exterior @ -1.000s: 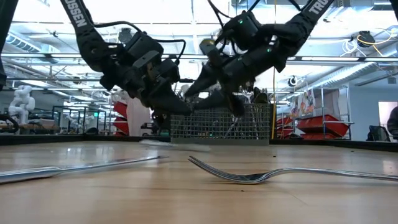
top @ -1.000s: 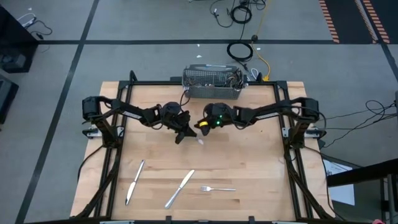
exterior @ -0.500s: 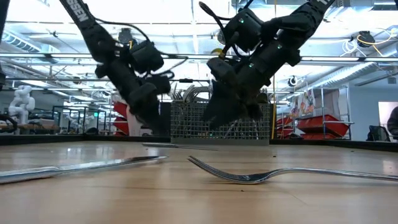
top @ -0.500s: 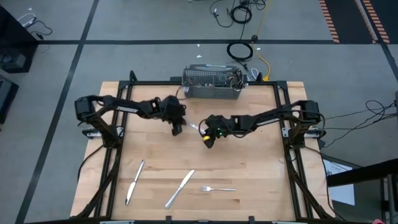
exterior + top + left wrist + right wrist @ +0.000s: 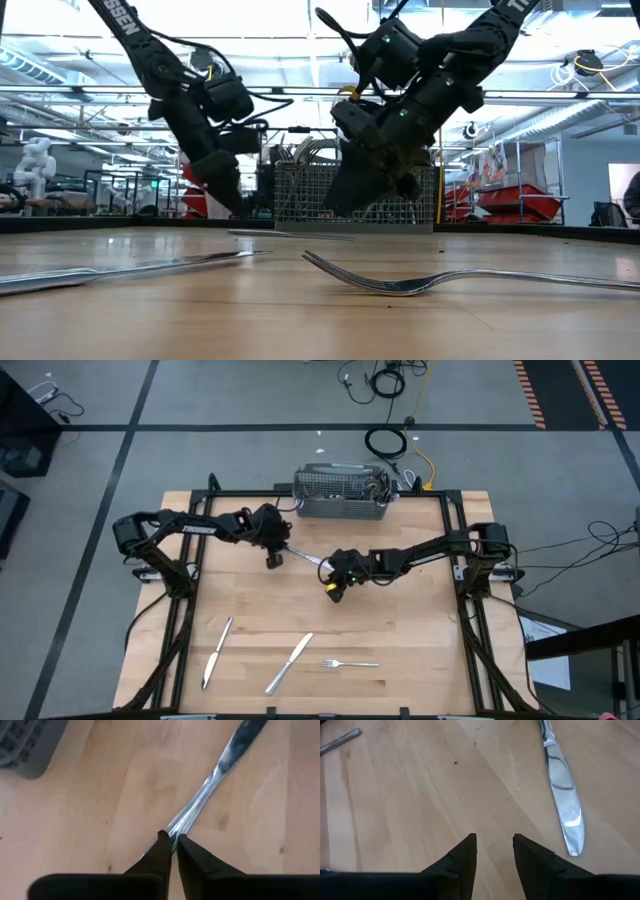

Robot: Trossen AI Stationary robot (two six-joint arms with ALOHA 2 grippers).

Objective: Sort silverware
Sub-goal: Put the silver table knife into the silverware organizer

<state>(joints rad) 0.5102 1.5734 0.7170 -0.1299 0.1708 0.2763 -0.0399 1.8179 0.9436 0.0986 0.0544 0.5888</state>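
**Knife pinned by my left claw, right claw standing off**

From above, my left gripper (image 5: 274, 557) sits in the middle of the table (image 5: 420, 620), just in front of the wire basket (image 5: 341, 495). A table knife (image 5: 305, 556) runs from its tip toward my right gripper (image 5: 333, 592), which hangs a little nearer the front edge, close to the knife's far end but not on it. Well apart, along the front, lie two more knives (image 5: 217, 651) (image 5: 288, 662) and a fork (image 5: 349, 662), laid out side by side, which I judge to be the sorted row this knife should join.

At table height, the fork (image 5: 440, 281) arches in the foreground and a knife (image 5: 130, 268) lies flat beside it. Both my arms hang low before the basket (image 5: 355, 195), where more handles stand upright, so plenty is left to sort.

Through my left wrist camera, my fingertips (image 5: 165, 847) are pressed together on the knife's handle end (image 5: 197, 805), the blade reaching away across the wood. I grip at the very end because the flat metal offers little else to catch.

Through my right wrist camera, my fingers (image 5: 465, 852) are spread with only bare wood between them. The knife blade (image 5: 562, 805) lies off to one side, clear of them. I judge this claw is kept open and aside so it does not foul the left one's lift.
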